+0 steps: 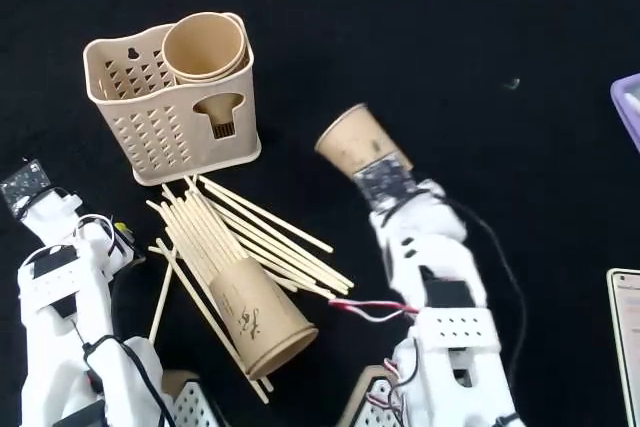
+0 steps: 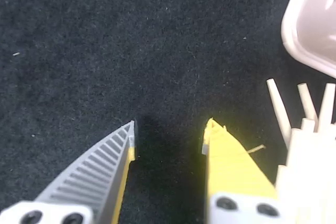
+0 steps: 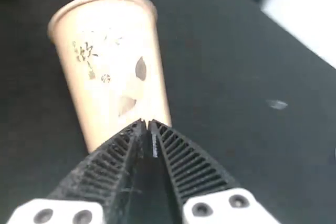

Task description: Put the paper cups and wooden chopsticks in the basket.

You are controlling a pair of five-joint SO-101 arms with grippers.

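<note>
The right gripper [image 3: 147, 124] is shut on nothing in front of a paper cup [image 1: 352, 139], its long axis aimed at eleven o'clock; the basket [image 1: 150, 132] is seen at nine o'clock from it; the left gripper [image 2: 170, 129] is held apart

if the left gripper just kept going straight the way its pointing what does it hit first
The left gripper would most likely meet the bare black table straight ahead. The basket and the chopsticks sit off to one side of that line, though depth is hard to judge.
</note>
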